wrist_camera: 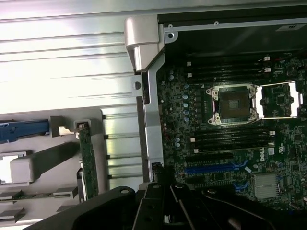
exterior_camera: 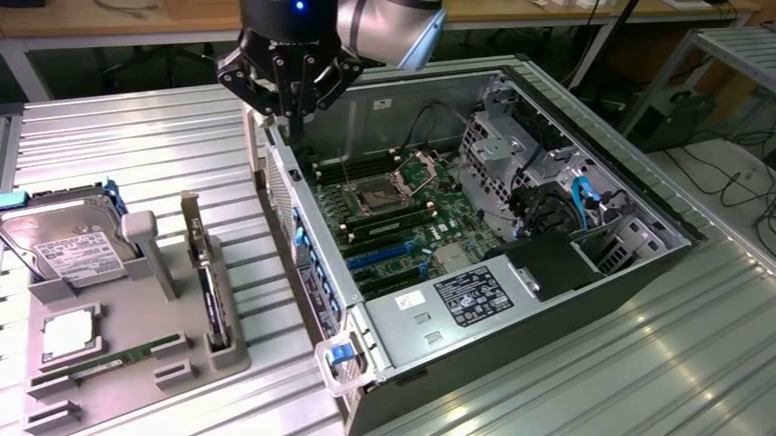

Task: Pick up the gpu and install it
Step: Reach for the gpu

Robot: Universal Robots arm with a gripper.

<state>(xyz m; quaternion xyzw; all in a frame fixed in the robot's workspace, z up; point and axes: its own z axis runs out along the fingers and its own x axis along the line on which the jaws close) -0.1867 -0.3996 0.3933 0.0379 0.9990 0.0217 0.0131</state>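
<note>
Hand [exterior_camera: 291, 114]: mine, closed, upper middle, over the computer case [exterior_camera: 522, 363] edge.
Graphics card [exterior_camera: 216, 313]: on edge in holder [exterior_camera: 145, 309], lower left.

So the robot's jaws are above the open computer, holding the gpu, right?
Not quite. The jaws are above the open computer but shut on nothing; the exterior view shows the gpu standing edge-on in the grey holder beside it.
</note>
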